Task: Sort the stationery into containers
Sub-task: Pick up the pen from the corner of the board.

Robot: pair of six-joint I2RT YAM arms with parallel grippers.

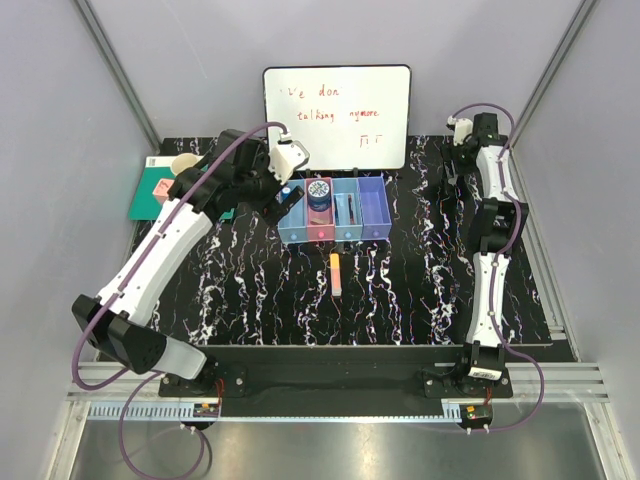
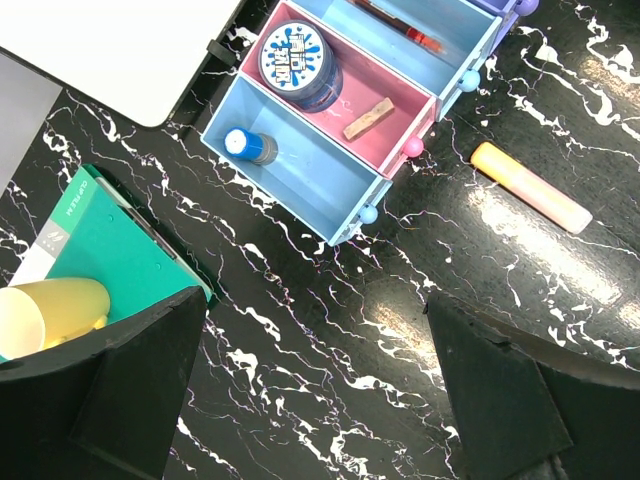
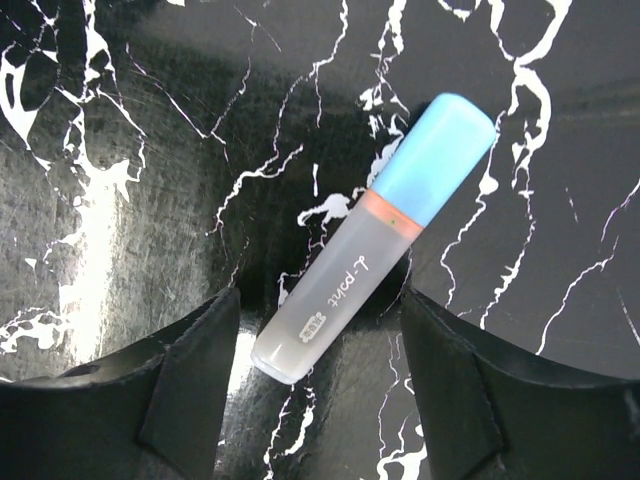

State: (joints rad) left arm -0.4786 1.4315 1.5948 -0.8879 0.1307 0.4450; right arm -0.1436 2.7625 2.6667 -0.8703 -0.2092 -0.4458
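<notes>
The containers (image 1: 374, 208) (image 2: 312, 178) are a joined row of blue, pink, blue and purple bins in front of the whiteboard. The pink bin holds a round blue tub (image 2: 300, 64) and a short tan stick (image 2: 368, 118). A small blue-capped item (image 2: 250, 146) lies in the left blue bin, and a dark-red pen (image 2: 402, 27) in the other blue one. An orange marker (image 1: 336, 272) (image 2: 530, 186) lies on the table before the row. My left gripper (image 1: 286, 200) (image 2: 315, 300) hangs open and empty by the row's left end. My right gripper (image 3: 320, 370), at the back right, is open astride the clear end of a light-blue-capped marker (image 3: 380, 240), not touching it.
A green notebook (image 2: 100, 240) lies at the back left with a yellow cup (image 2: 50, 312) and a pink cube (image 1: 160, 188) on it. The whiteboard (image 1: 337, 115) stands behind the bins. Grey walls close in both sides of the black marbled table (image 1: 400, 300).
</notes>
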